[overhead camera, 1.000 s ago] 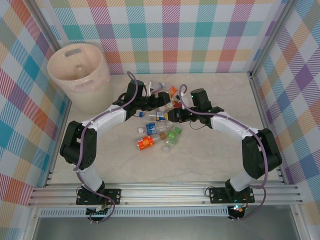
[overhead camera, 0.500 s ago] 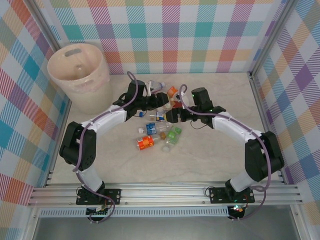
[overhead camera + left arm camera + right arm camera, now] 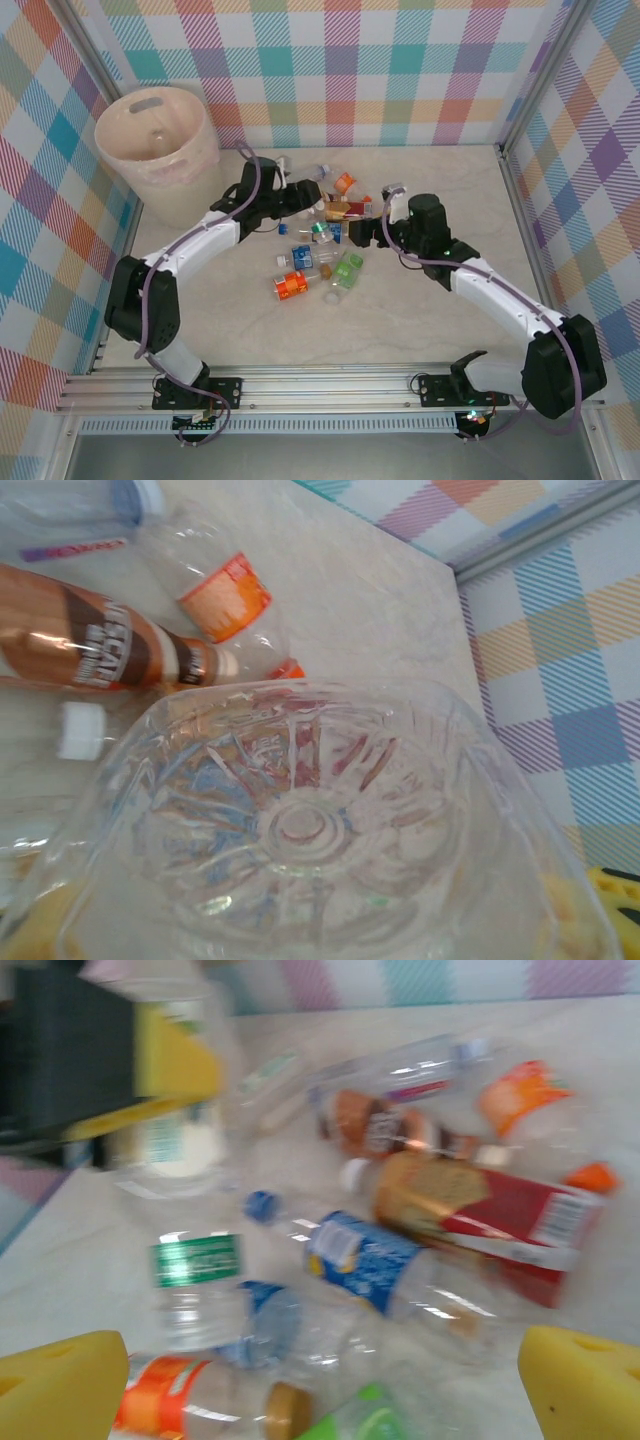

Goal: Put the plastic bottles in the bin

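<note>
My left gripper (image 3: 303,194) is shut on a clear plastic bottle (image 3: 300,820), whose ribbed base faces the left wrist camera between the yellow pads (image 3: 25,940). In the right wrist view that same bottle (image 3: 175,1130) carries a green label. The other plastic bottles lie in a pile (image 3: 325,235) mid-table: blue label (image 3: 365,1255), green label (image 3: 195,1260), red and brown (image 3: 490,1205), orange (image 3: 540,1095). My right gripper (image 3: 320,1390) stands open and holds nothing, just right of the pile (image 3: 368,232). The bin (image 3: 160,150), pale pink, stands at the back left.
A brown-labelled bottle (image 3: 100,655) and an orange-labelled one (image 3: 225,595) lie beyond the held bottle. An orange bottle (image 3: 290,286) and a green one (image 3: 347,267) sit at the pile's near edge. Checked walls and metal rails enclose the table.
My right gripper has opened and drawn back to the right, away from the pile. My left gripper has closed on the clear bottle and shifted slightly left.
</note>
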You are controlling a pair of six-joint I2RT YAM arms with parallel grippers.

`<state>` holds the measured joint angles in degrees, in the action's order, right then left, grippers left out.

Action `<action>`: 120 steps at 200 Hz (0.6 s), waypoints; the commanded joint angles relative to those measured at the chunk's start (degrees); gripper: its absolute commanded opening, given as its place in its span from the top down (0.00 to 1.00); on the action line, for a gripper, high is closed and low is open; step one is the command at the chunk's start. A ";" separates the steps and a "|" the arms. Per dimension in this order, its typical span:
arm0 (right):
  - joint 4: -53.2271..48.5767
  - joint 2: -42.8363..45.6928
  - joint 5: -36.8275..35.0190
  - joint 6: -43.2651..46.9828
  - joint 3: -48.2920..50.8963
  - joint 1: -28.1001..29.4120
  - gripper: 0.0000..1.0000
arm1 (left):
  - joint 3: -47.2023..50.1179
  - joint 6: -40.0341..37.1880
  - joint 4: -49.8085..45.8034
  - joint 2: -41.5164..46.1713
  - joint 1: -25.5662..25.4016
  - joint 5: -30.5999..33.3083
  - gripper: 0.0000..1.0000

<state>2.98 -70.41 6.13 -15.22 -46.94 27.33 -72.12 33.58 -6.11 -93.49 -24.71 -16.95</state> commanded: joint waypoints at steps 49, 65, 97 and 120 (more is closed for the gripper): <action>2.74 -0.76 -23.18 -9.35 1.52 -0.93 0.00 | -7.00 -9.55 -9.31 9.63 3.84 19.37 0.41; 3.83 -1.53 -22.96 -9.62 1.42 -0.96 0.00 | -8.87 -10.56 -8.78 10.34 4.66 23.22 0.42; 4.73 -2.27 -22.60 -9.81 0.52 -0.96 0.00 | -12.99 -15.64 -6.64 10.50 5.19 29.73 0.42; 4.50 -2.49 -23.57 -10.00 0.44 -0.96 0.00 | -16.07 -20.68 -3.89 10.05 5.80 33.55 0.42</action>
<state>5.08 -72.66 -15.53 -23.83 -45.41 26.55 -84.53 19.92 -14.22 -84.33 -19.86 9.74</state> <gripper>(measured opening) 0.996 0.585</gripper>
